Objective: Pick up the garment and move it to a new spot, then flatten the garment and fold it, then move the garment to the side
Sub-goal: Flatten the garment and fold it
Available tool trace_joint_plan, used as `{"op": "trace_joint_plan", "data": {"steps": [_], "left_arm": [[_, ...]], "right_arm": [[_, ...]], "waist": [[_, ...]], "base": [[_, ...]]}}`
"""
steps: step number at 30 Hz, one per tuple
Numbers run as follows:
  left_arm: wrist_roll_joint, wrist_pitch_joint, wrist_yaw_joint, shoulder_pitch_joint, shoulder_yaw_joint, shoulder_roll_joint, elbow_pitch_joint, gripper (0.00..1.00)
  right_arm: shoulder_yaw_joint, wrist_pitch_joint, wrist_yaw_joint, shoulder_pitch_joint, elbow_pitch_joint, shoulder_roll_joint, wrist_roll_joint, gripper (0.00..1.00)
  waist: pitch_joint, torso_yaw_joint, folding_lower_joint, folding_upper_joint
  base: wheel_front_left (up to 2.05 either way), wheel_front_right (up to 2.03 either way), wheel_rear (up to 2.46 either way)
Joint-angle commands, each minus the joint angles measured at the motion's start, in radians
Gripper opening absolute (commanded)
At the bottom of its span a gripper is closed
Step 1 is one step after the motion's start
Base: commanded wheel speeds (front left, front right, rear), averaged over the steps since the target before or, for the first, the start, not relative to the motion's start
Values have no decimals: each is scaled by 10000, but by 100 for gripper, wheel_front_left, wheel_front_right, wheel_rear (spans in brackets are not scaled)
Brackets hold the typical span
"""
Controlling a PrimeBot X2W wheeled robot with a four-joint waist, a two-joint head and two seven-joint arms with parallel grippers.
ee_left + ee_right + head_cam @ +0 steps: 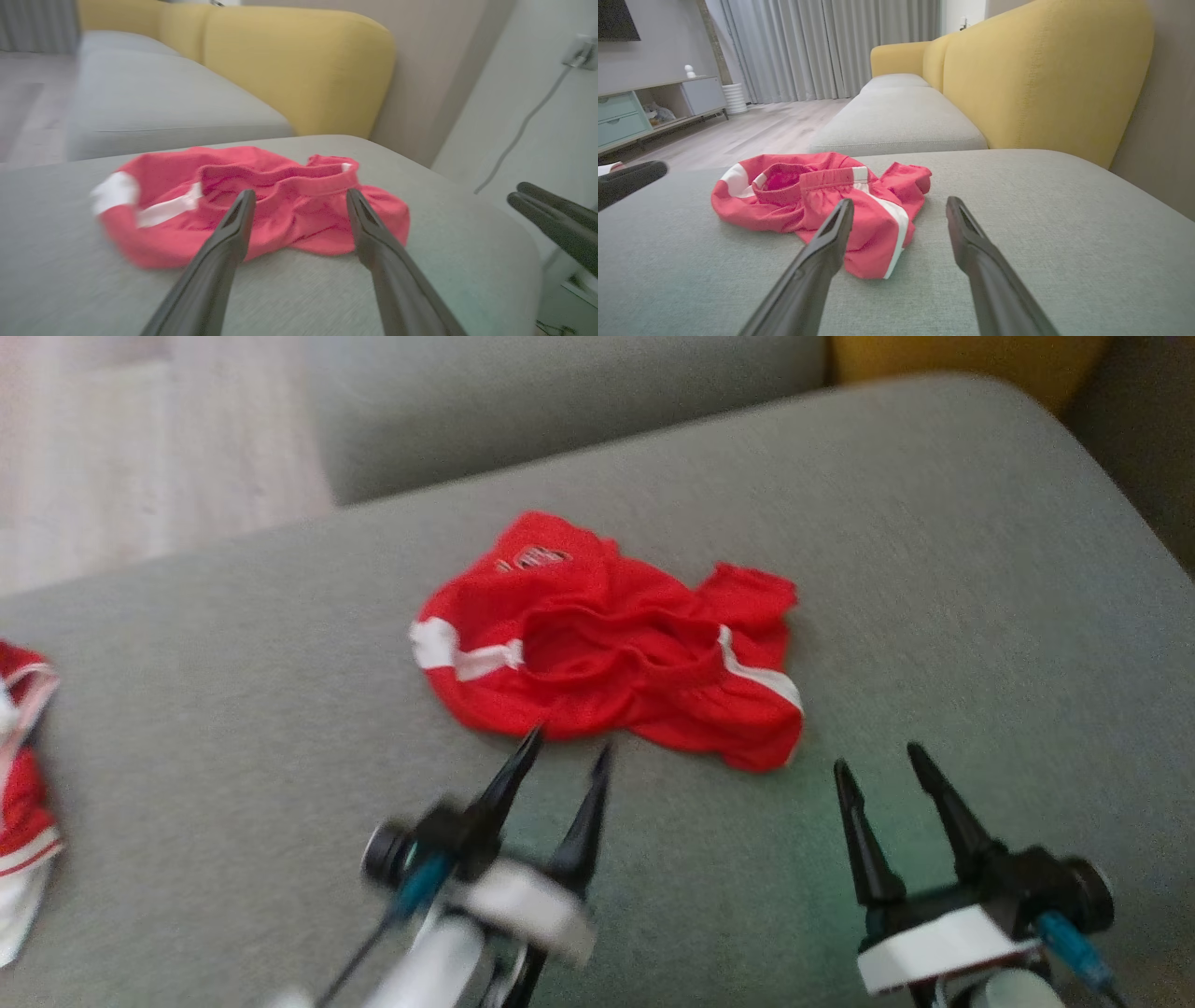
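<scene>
Head view puts both pincers nearest the camera, fingers spread wide and empty. The left pincer [568,744] is blurred, and its tips sit right at the near hem of the garment [607,644]. The right pincer [879,758] is above bare sofa seat [980,569], just off the garment's near right corner and not touching it.

The garment is a pair of red shorts with white side stripes. It lies crumpled near the middle of the grey seat, with the waistband [607,658] bunched in a loop and one leg [747,593] flipped up behind.

The likeliest failure, as I judge it, is a bad first pinch. The near hem is folded over itself, so closing there could catch several layers at once. The shorts would then lift as a wad, which makes flattening harder. If the tips go in too low, they could snag the seat's own cover or slide under nothing. A shallow bite on thin, slippery cloth could let go partway through the carry.

At the far left edge lies another red-and-white garment [23,784]. Setting the shorts down over there could tangle the two. Farther back, the seat curves away toward the yellow backrest [1041,79]. A placement near that rounded edge could let a leg slip off.
</scene>
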Motion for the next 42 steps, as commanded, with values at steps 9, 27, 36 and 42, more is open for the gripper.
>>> {"op": "trace_joint_plan", "data": {"steps": [9,27,36,42], "left_arm": [[-1880,2880,244,-5102,-2617,-28,1948,100],[-3993,2340,141,-7050,-4335,-28,3508,0],[-5712,1839,-310,-9177,-4039,-28,1823,0],[-6706,2295,-442,-9460,-3206,415,1191,0]], "right_arm": [[483,-57,77,-1261,-498,-45,342,100],[559,-57,77,-1243,-376,-45,726,100],[637,-57,77,-750,-276,-45,667,100],[566,-57,77,-418,-278,-45,536,100]], "waist": [[1808,-1812,-1,0],[1684,-2495,-1,0],[499,-1821,-1,0],[-40,-1053,-1,0]], "base": [[0,0,0],[0,0,0],[0,0,0],[0,0,0]]}}
